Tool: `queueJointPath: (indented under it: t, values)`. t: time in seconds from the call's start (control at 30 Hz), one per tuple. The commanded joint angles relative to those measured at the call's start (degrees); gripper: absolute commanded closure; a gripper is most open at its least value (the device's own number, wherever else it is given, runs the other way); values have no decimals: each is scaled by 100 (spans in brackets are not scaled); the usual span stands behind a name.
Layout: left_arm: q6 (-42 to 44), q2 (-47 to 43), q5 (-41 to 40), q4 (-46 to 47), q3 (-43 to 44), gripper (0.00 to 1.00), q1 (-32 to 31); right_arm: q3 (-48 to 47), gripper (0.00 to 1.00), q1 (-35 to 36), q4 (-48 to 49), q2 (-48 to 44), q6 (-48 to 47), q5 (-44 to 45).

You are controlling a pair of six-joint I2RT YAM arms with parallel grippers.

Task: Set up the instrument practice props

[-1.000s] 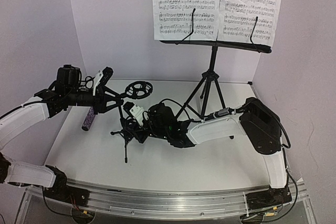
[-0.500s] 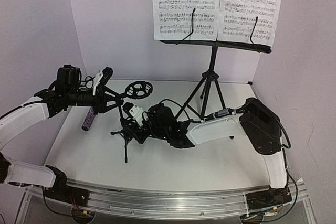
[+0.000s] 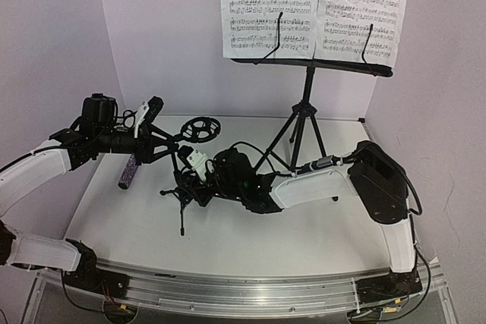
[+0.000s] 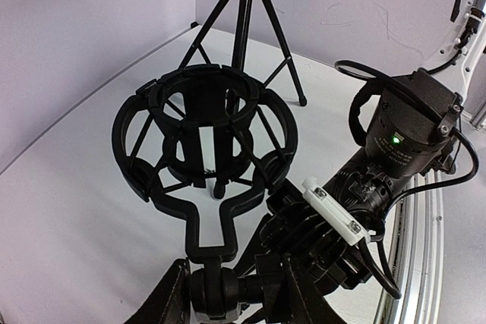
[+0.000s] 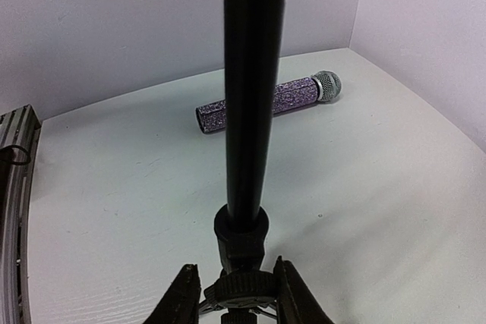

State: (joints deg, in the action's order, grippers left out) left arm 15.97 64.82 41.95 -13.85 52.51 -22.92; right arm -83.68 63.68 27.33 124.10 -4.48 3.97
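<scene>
The small black mic stand [image 3: 181, 196] stands on the white table with its ring holder [image 3: 199, 128] at the top. My left gripper [image 3: 168, 144] is shut on the swivel joint [image 4: 216, 294] under the ring holder [image 4: 205, 138]. My right gripper [image 3: 185, 180] is shut on the knurled collar [image 5: 241, 287] low on the pole [image 5: 247, 111]. The glittery purple microphone [image 5: 269, 104] lies flat on the table, partly under my left arm in the top view [image 3: 127, 172]. The tall music stand [image 3: 307, 104] stands at the back right with two sheet-music pages [image 3: 269, 5] on its tray.
The music stand's tripod legs [image 4: 244, 5] spread just behind the ring holder. White walls close the back and both sides. My right arm's wrist [image 4: 406, 130] and cable lie close beside the mic stand. A metal rail [image 3: 250, 290] runs along the near edge.
</scene>
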Motion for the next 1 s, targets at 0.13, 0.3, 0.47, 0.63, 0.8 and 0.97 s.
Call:
queueJointPath:
  t: [0.13, 0.3, 0.47, 0.63, 0.8, 0.97]
  values:
    - [-40, -68, 206, 342, 282, 100, -18, -26, 91, 20, 320, -501, 149, -139]
    - [76, -92, 261, 373, 214, 100, -16, -2, 100, 19, 298, -434, 1218, 98]
    - [79, -161, 362, 439, 98, 100, -18, 139, 100, 4, 313, -243, 3779, 239]
    - [91, -203, 434, 494, 66, 100, -16, 289, 100, -37, 769, 53, 6164, 154]
    - [139, -262, 478, 525, 3, 100, -18, 328, 100, -96, 1229, 287, 7818, -3]
    - [165, -313, 499, 592, -102, 100, -14, 313, 100, -93, 1989, 760, 9689, 129]
